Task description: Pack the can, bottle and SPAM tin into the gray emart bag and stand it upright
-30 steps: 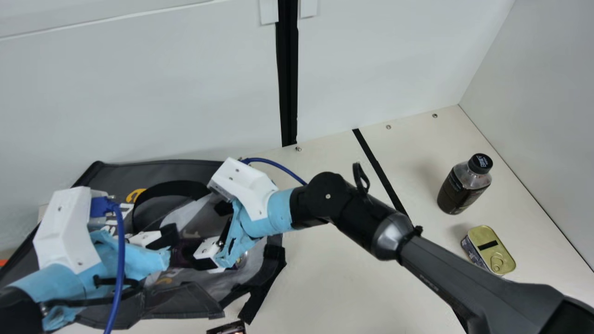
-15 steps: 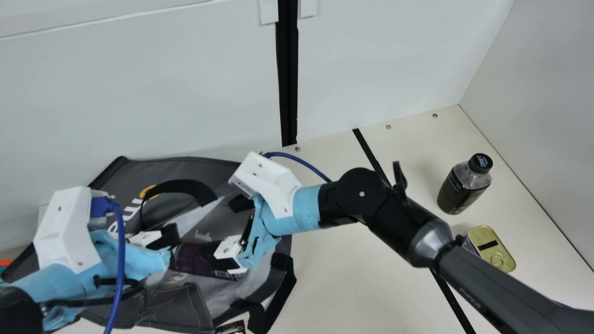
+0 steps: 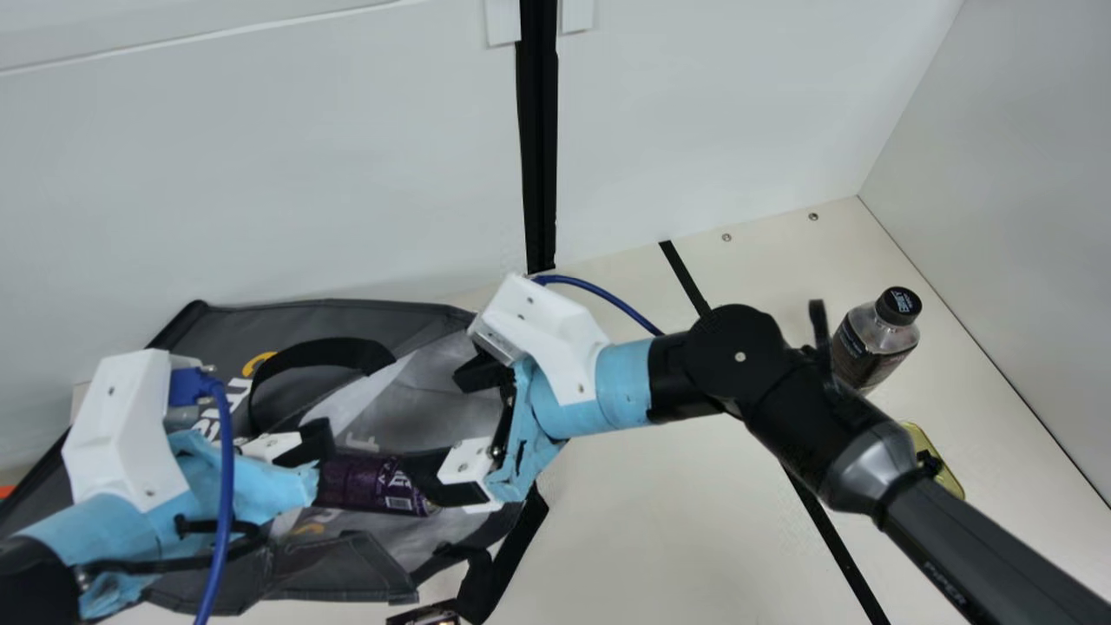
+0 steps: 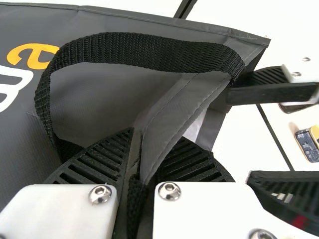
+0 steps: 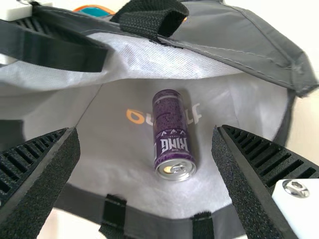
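One left hand [image 3: 321, 444] pinching bag edge [image 4: 172, 133], right hand [image 3: 434, 424] spread, arm [image 3: 868, 456] half hiding bottle [image 3: 872, 345], tin [image 3: 951, 477]

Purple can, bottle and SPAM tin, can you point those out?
Purple can [image 5: 171, 119]: right wrist view, middle of its side.
Bottle [image 3: 875, 345]: main view, its body.
SPAM tin [image 4: 306, 143]: left wrist view, printed side.

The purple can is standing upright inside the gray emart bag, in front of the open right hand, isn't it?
Not upright: the right wrist view shows the purple can lying on its side. It is inside the gray emart bag, in front of the open right hand.
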Robot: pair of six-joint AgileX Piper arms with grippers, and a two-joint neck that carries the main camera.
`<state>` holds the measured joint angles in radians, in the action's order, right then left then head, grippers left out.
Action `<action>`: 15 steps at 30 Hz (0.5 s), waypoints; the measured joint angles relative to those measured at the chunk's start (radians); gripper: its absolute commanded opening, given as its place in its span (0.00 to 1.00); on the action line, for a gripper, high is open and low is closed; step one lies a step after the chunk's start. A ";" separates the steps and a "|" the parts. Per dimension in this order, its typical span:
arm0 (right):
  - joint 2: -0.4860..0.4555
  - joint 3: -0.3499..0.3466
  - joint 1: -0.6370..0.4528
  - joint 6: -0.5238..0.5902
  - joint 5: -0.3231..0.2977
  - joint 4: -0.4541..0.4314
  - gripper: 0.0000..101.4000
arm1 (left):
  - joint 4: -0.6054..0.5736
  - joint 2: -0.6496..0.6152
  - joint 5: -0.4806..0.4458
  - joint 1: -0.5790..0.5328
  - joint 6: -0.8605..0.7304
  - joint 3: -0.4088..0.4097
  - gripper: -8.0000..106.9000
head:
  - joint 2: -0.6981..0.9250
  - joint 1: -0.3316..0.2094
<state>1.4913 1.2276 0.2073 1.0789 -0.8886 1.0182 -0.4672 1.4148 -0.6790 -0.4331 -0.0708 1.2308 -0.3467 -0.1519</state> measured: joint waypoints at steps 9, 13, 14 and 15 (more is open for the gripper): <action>-0.059 -0.004 -0.069 0.007 -0.076 0.004 0.94 | 0.000 0.000 0.000 0.000 0.000 0.000 0.00 | 0.000 0.000; -0.082 -0.001 -0.101 0.004 -0.103 -0.011 0.94 | 0.000 0.000 0.000 0.000 0.000 0.000 0.00 | 0.000 0.000; -0.087 -0.001 -0.109 0.003 -0.110 -0.013 0.94 | 0.000 0.000 0.000 0.000 0.000 0.000 0.00 | -0.002 0.000; -0.092 0.000 -0.117 0.003 -0.117 -0.014 0.94 | 0.000 0.000 0.000 0.000 0.000 0.000 0.00 | -0.002 0.000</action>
<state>1.3991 1.2279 0.0904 1.0816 -1.0054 1.0037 -0.4672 1.4148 -0.6790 -0.4331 -0.0708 1.2308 -0.3482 -0.1519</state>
